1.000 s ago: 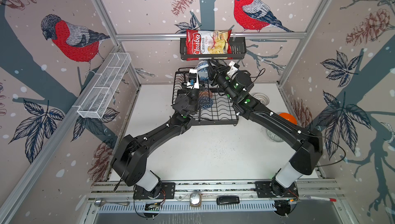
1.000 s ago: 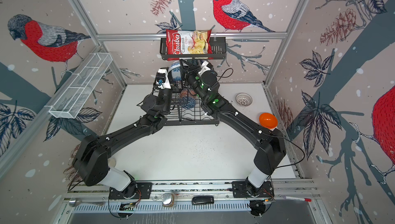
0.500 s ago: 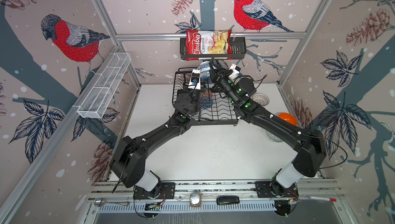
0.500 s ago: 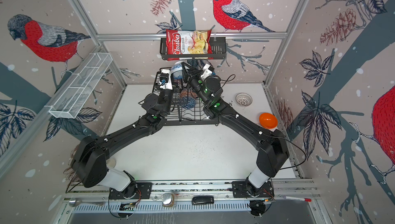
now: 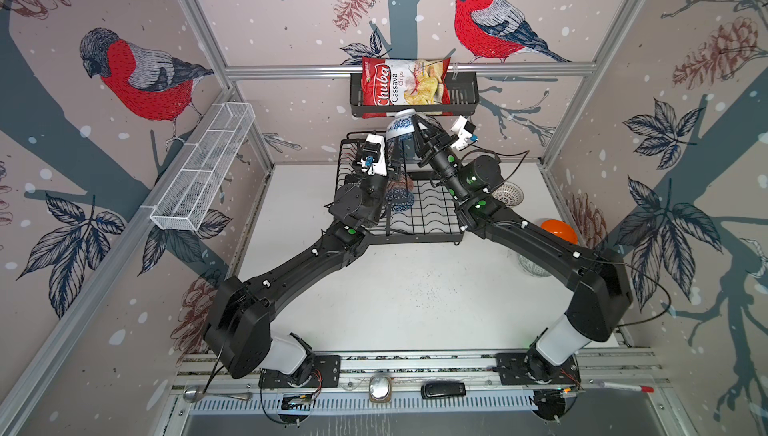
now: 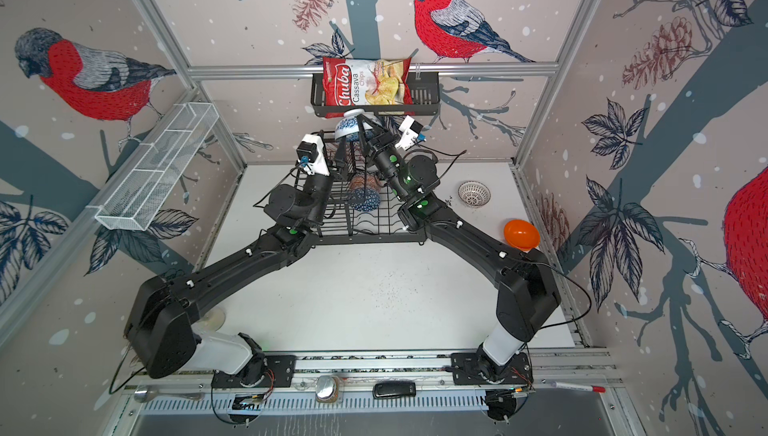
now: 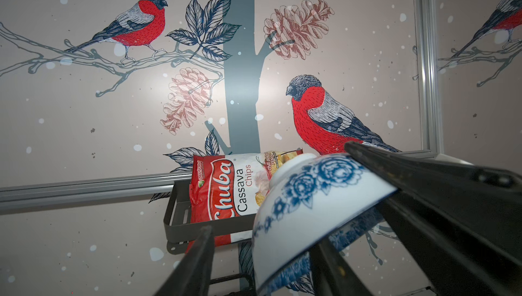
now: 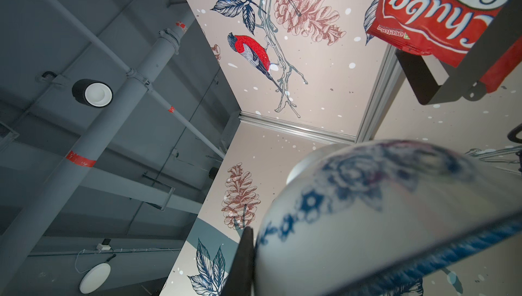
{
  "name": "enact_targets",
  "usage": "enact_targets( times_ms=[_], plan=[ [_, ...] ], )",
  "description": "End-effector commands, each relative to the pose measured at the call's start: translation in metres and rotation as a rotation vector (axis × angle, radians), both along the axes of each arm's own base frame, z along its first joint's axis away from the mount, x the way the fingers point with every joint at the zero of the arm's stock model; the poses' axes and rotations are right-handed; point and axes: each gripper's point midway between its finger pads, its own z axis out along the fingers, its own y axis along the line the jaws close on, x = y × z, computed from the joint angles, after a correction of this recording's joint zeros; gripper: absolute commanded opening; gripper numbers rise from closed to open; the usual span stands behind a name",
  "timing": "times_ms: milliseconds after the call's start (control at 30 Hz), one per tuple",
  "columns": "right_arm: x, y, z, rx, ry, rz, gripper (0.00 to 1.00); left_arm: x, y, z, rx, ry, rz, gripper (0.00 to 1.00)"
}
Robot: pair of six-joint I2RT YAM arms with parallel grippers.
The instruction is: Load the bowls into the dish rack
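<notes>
The blue-white floral bowl (image 5: pixel 400 127) (image 6: pixel 348 126) hangs tilted above the back of the dish rack (image 5: pixel 419 221) (image 6: pixel 374 226). My right gripper (image 5: pixel 416 122) is shut on its rim; one of its fingers (image 8: pixel 244 260) presses the bowl's (image 8: pixel 367 238) outer wall. My left gripper (image 7: pixel 264 241) is open just below the bowl (image 7: pixel 310 204), its fingers (image 7: pixel 197 258) apart and off the rim. In the rack stand the blue triangle-patterned bowl (image 5: pixel 399 202) and the orange-white bowl (image 5: pixel 405 183).
The white lattice bowl (image 5: pixel 508 194), the plain orange bowl (image 5: pixel 559 230) and a grey-white bowl (image 5: pixel 532 265), half under the right arm, sit on the table at right. A black basket (image 5: pixel 465 93) with a chips bag hangs right behind the raised bowl. A white mesh shelf (image 5: pixel 203 176) lines the left wall.
My left gripper has opened and let go of the floral bowl. My right gripper keeps hold of it, and the bowl has risen slightly toward the chips basket.
</notes>
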Motion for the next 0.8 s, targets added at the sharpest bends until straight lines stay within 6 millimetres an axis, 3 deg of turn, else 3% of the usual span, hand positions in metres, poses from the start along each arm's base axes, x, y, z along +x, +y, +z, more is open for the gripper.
enact_targets(
  times_ms=[0, 233, 333, 533, 767],
  plan=[
    [-0.014, -0.013, 0.024, 0.062, -0.132, -0.023, 0.0, -0.01, 0.005, 0.011, -0.064, -0.028, -0.044, 0.66],
    [-0.017, -0.02, 0.034, 0.078, -0.183, -0.033, 0.0, -0.01, 0.002, -0.006, -0.019, 0.041, -0.064, 0.82],
    [-0.018, -0.023, 0.035, 0.073, -0.199, -0.039, 0.0, -0.009, 0.001, -0.016, 0.015, 0.085, -0.06, 0.98],
    [-0.019, -0.029, 0.032, 0.075, -0.213, -0.045, 0.0, -0.008, 0.004, -0.028, 0.093, 0.164, -0.036, 0.98],
    [-0.019, -0.048, 0.013, 0.059, -0.197, -0.073, 0.0, -0.006, 0.007, -0.033, 0.129, 0.31, -0.041, 0.98]
  ],
)
